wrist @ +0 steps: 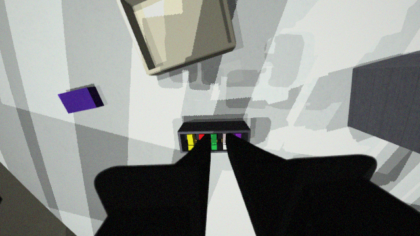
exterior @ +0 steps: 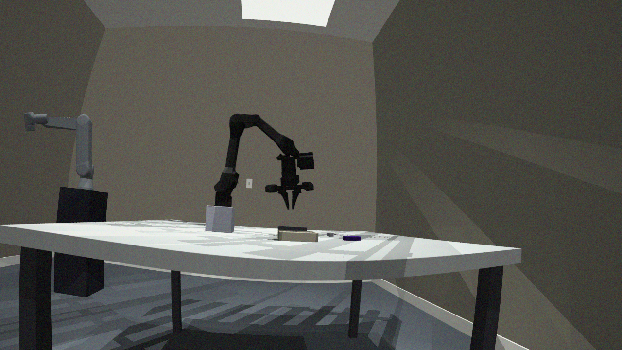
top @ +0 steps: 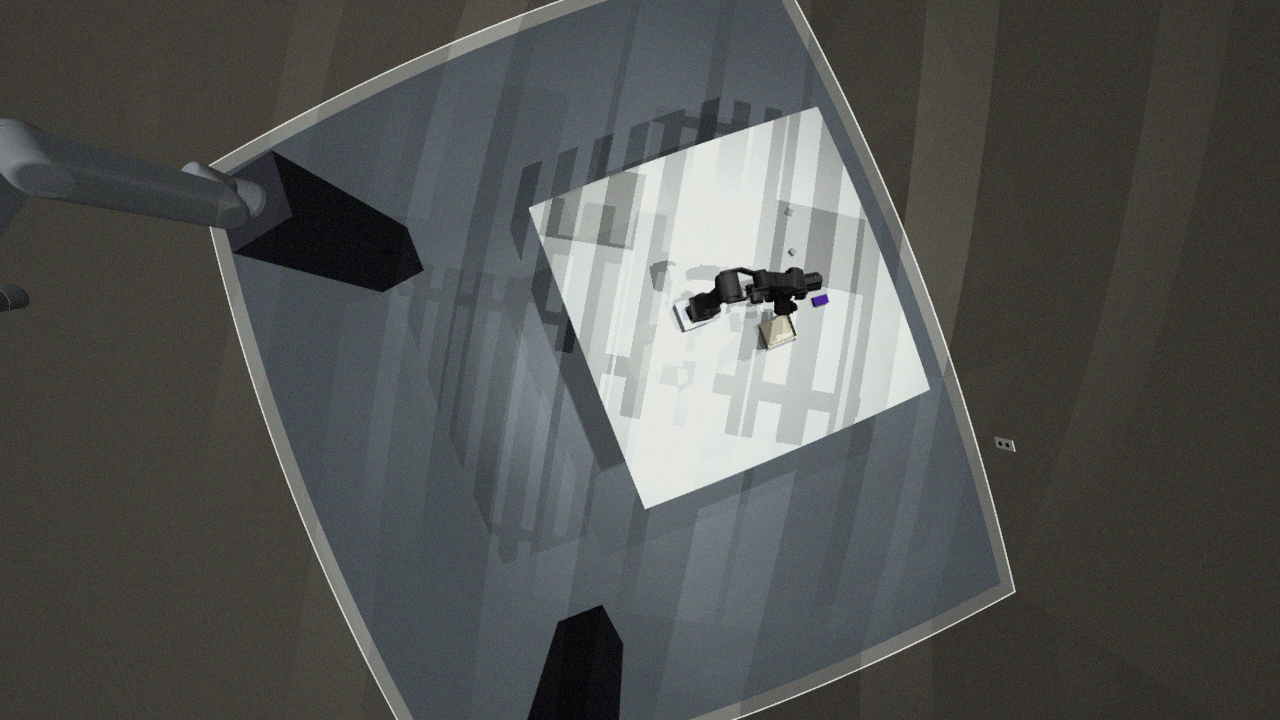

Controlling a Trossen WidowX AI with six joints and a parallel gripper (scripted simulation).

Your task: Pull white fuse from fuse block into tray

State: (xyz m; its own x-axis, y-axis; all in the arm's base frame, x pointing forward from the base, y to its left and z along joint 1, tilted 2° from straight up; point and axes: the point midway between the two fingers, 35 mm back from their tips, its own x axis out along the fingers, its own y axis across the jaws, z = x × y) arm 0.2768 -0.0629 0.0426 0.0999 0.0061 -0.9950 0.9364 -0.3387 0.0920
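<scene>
I find no brand, label or readable writing on anything here.

From my wrist camera I look straight down past the gripper (wrist: 218, 139) onto the fuse block (wrist: 214, 126), a dark housing with five fuses in a row: yellow fuse (wrist: 189, 142), red fuse (wrist: 201, 136), green fuse (wrist: 214, 142), white fuse (wrist: 224, 143) and purple fuse (wrist: 238, 135). The white fuse sits seated in its slot, second from the right, partly hidden by the right finger. The jaws are drawn in to a narrow gap and grip nothing (I can see bare table between the fingertips).

The exterior view tells me what the wrist cannot: the gripper (exterior: 290, 204) hangs well above the table (exterior: 435, 256), pointing down, clear of the block (exterior: 292, 228). There the tray (exterior: 298, 236) shows only as a low beige box in front of the block, and the fuse colours are lost.

The wrist view shows the tray (wrist: 230, 39) as an open beige box beyond the block, holding nothing, with a purple slab (wrist: 80, 99) off to the left lying flat. The top view puts the arm (top: 760, 286) over the block, hiding it, with the tray (top: 776, 333) just beside and the purple slab (top: 819, 300) a little apart. Only the exterior and top views show the grey arm (exterior: 80, 143) on its dark pedestal, away from the table.
</scene>
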